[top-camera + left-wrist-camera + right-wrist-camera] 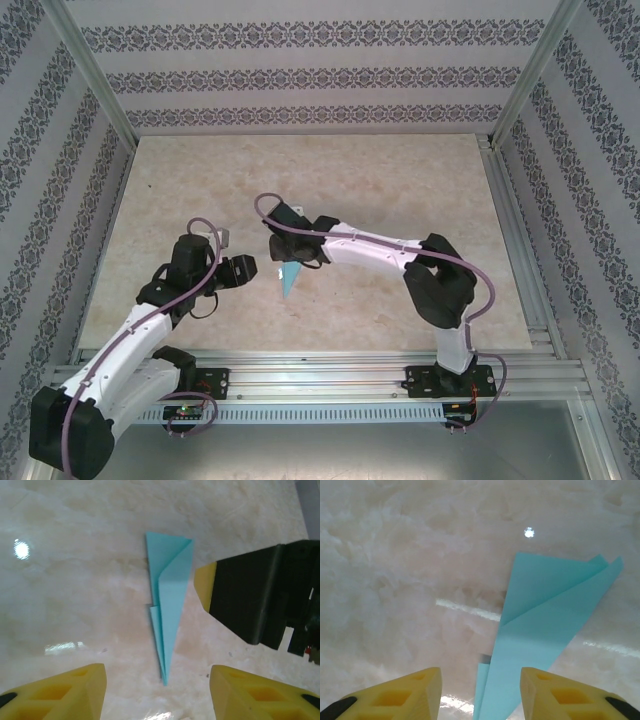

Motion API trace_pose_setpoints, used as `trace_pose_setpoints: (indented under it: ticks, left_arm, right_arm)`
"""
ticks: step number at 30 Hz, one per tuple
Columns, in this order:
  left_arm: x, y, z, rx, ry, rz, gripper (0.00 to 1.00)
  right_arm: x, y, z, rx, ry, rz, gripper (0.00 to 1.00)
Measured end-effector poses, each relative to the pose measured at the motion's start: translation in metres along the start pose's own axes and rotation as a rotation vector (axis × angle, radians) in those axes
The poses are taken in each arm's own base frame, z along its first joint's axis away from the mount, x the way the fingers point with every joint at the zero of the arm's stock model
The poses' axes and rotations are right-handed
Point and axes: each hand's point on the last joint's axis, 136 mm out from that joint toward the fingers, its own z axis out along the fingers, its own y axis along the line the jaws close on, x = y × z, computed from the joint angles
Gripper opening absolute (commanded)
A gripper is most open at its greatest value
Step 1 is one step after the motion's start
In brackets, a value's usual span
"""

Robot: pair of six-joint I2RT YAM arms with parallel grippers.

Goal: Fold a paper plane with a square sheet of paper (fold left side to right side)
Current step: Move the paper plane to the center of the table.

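Top cam: high, behind the arm bases (440, 378), looking forward and down over the whole table (400, 180). Both wrist cams: close, facing down onto the table, right wrist closer. Overlap in all three: the paper plane (290, 277) (167, 615) (545, 630).

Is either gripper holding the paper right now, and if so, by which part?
Nothing is held. The paper plane lies loose on the table; left gripper and right gripper both have jaws apart, not gripping it.
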Motion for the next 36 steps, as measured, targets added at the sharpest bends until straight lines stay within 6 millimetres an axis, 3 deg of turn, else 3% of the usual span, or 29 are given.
trace_pose_setpoints:
  ticks: [4,9,14,21,26,32,36]
  left_arm:
    - [0.003,0.022,0.0,-0.085,0.015,-0.051,0.59]
    - [0.008,0.031,0.001,-0.12,0.029,-0.067,0.6]
    - [0.013,0.037,0.002,-0.142,0.039,-0.072,0.6]
    - [0.013,0.038,0.001,-0.148,0.041,-0.073,0.6]
    - [0.013,0.038,0.001,-0.148,0.041,-0.073,0.6]
    - [0.017,0.037,0.005,-0.139,0.066,-0.079,0.61]
    - [0.022,0.031,0.019,-0.093,0.127,-0.098,0.6]
  right_arm:
    - [0.019,0.002,0.025,0.095,0.065,-0.05,0.49]
    - [0.035,-0.015,0.048,0.216,0.13,-0.088,0.46]
    - [0.04,-0.026,0.05,0.279,0.159,-0.112,0.4]
    - [0.041,-0.034,0.047,0.316,0.159,-0.125,0.22]
    - [0.044,-0.044,0.03,0.323,0.148,-0.129,0.0]
    - [0.039,-0.055,-0.01,0.233,0.083,-0.079,0.0]
    - [0.046,-0.078,-0.025,0.099,0.067,0.028,0.0]
